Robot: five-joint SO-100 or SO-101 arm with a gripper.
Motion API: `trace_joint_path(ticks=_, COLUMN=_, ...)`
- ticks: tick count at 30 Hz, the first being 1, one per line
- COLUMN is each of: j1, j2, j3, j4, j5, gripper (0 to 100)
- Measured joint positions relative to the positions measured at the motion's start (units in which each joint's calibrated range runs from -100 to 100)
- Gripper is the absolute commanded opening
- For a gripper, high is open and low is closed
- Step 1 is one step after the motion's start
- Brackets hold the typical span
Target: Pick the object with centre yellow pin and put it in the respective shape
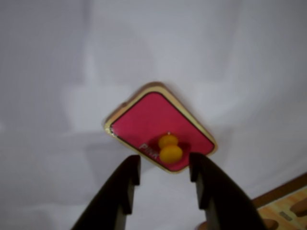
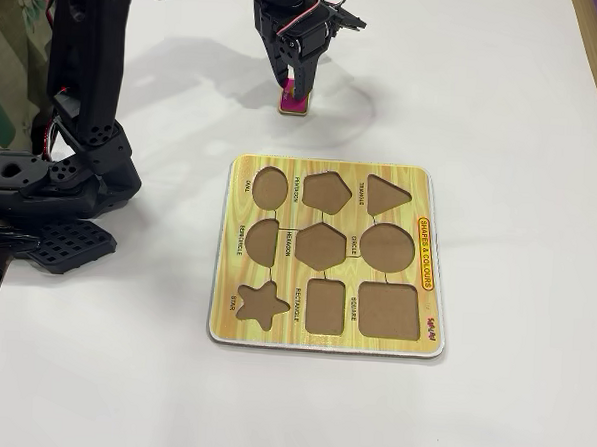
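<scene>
- Wrist view: soft and hazy all over, dim grey cast on the white tabletop point(image 1: 57, 57); nothing crisp.
- End effector point(image 1: 164, 167) fingers near-black silhouettes, blurred edges.
- Faint broad shadows, left and centre.
- Fixed view: bright, even, sharp; board lettering legible.
- Soft arm shadows fall on the tabletop point(image 2: 523, 145) around the pink piece point(image 2: 293, 104).

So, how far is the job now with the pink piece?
Done: the gripper is over the pink piece, which lies flat on the white table, away from the board.
In hand: the open fingers straddle the yellow knob without closing on it.
Left: grasp, lift, and carry it to the empty RECTANGLE cutout.
</scene>
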Motion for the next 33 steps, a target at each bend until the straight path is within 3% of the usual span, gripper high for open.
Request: trace_joint_path(ticks=33, j1=0.4, j2=0.0, j3=0.0, j4=-3.1, j5=0.0, gripper=7)
